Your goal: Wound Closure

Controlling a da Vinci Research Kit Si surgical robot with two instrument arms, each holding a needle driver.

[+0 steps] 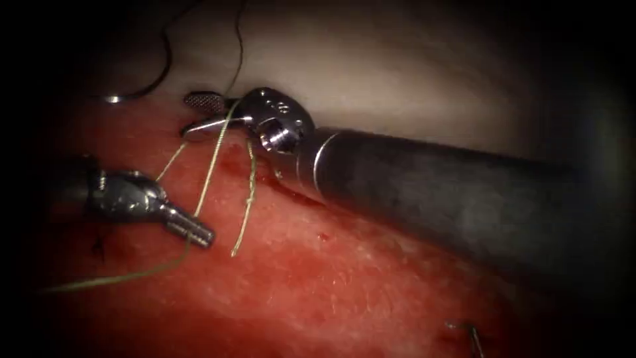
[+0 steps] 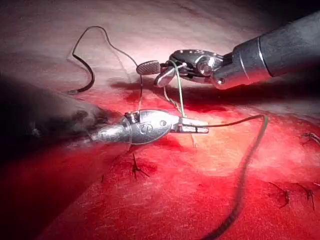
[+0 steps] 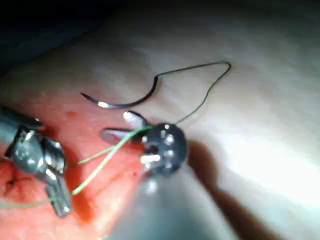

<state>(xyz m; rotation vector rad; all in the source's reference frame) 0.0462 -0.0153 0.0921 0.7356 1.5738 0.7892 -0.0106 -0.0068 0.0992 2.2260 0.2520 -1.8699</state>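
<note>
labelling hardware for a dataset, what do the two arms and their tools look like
Both are metal needle drivers. The right tool has a shiny rounded wrist housing with a screw-like pivot, crosshatched jaw faces, and a silver ring joining a dark grey cylindrical shaft. The left tool is slimmer, a silver tapered body ending in short ridged jaws.

The tissue point(image 1: 371, 285), pale along its far part and wet with red fluid point(image 1: 311, 258) nearer the viewer, carries everything in the scene. The curved needle point(image 3: 125, 100) lies free on the pale far part, not in the tissue and held by neither tool, with dark thread point(image 3: 200, 80) trailing from its end in a loop across the surface. Green thread point(image 1: 212, 166) rises from the red area, and small dark stitches point(image 2: 136, 169) sit in the tissue near it.
</note>
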